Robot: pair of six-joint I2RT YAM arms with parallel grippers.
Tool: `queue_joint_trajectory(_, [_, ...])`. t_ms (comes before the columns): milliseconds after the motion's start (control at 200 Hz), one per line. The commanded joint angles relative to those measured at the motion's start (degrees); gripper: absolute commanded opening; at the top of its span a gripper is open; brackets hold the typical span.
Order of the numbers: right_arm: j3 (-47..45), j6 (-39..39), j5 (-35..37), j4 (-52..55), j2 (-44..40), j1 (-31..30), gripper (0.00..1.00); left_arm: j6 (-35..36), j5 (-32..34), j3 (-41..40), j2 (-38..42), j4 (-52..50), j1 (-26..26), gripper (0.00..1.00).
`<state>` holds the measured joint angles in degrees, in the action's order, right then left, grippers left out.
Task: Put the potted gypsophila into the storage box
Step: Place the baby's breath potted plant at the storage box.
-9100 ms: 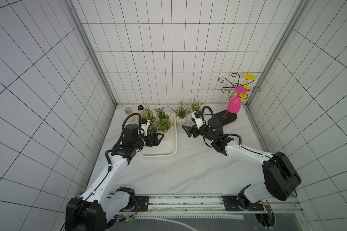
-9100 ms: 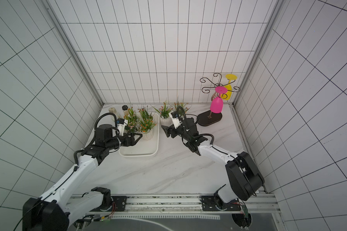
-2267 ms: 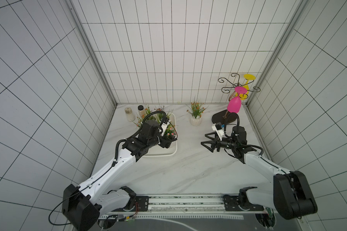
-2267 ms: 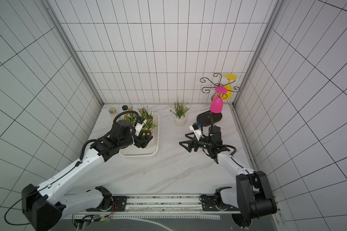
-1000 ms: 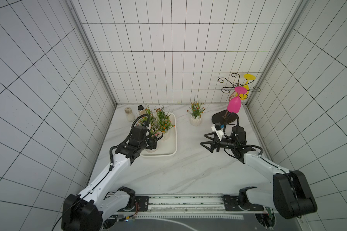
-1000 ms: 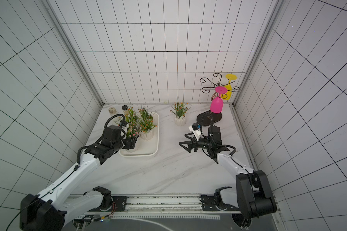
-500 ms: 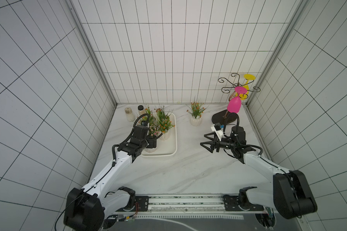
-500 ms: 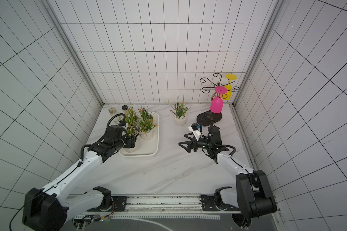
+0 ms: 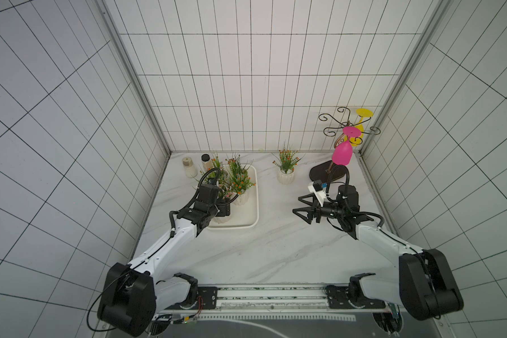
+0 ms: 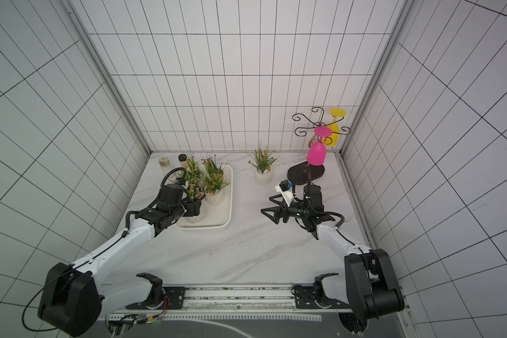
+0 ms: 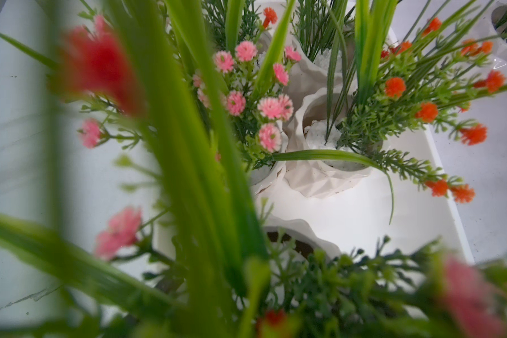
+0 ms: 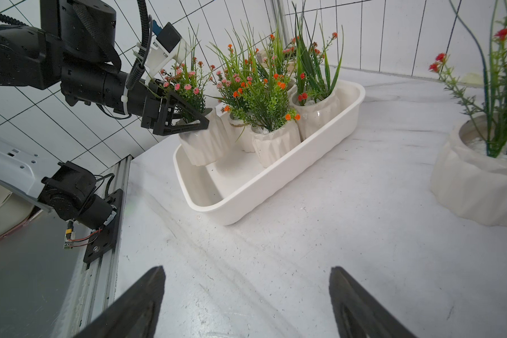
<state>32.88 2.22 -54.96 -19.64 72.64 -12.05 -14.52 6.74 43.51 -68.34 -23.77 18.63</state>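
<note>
white tiled walls point(image 9: 246, 87) are standing on three sides, even light is washing over the marbled counter point(image 9: 261, 251).

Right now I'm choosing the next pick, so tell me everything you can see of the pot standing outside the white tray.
The lone pot is small, white and ribbed, glossy like ceramic, with white filler, green grassy sprigs and tiny orange-red flowers. It stands upright on the marble table near the back wall, between the storage box and the rack's dark base, touching neither.
</note>
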Motion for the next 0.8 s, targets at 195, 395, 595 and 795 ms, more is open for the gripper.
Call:
queue_joint_trajectory(195, [-1.6,1.7,-0.9,1.1,0.6,-0.4,0.88,-1.1,0.9,-1.4,-2.2,7.9,-0.2,0.41])
queue_joint_trajectory(395, [-1.5,1.7,-1.0,1.1,0.9,-0.5,0.88,-0.9,1.2,-1.9,-3.5,8.6,-0.2,0.41])
queue_joint_trajectory(595, [-1.5,1.9,-1.0,1.1,1.1,-0.4,0.88,-0.8,1.2,-2.5,-5.0,9.2,-0.2,0.42])
queue_joint_trajectory(795, [-1.6,1.9,-1.0,1.1,1.1,-0.5,0.89,-0.6,0.9,-2.7,-6.6,9.4,-0.2,0.44])
